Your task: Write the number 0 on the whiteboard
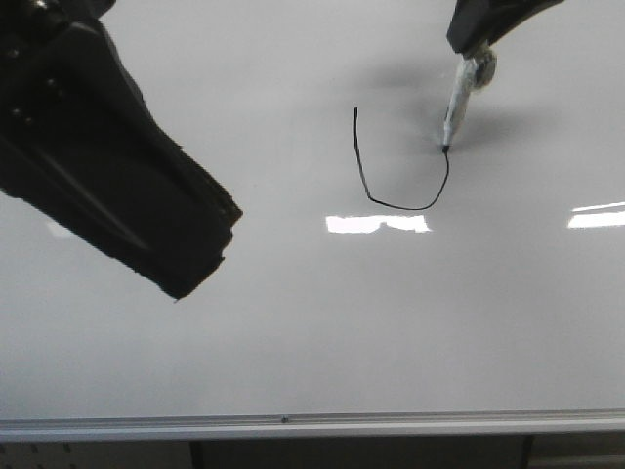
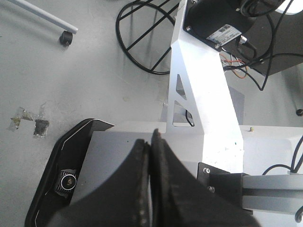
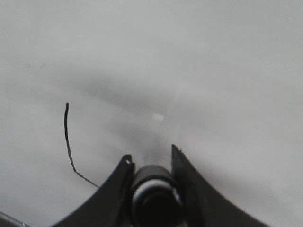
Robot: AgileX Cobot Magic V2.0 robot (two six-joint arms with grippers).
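The whiteboard [image 1: 293, 332] fills the front view. On it the number 0 [image 1: 369, 199] is a thin black curve open at the top: a left side, a rounded bottom and a short right side. My right gripper [image 1: 471, 41] at the upper right is shut on a marker [image 1: 457, 98], whose tip touches the right end of the curve. In the right wrist view the gripper [image 3: 150, 161] clamps the marker's barrel [image 3: 154, 189], and the curve's left side [image 3: 67, 137] shows on the board [image 3: 213, 71]. My left gripper [image 1: 200, 264] hovers over the board's left part, shut and empty [image 2: 150, 139].
Bright light reflections [image 1: 376, 224] [image 1: 596, 217] lie on the board just under the curve and at the right edge. The silver rim [image 1: 293, 426] runs along the near side. The left wrist view shows the floor, a white metal bracket [image 2: 203, 94] and black wire loops [image 2: 147, 33].
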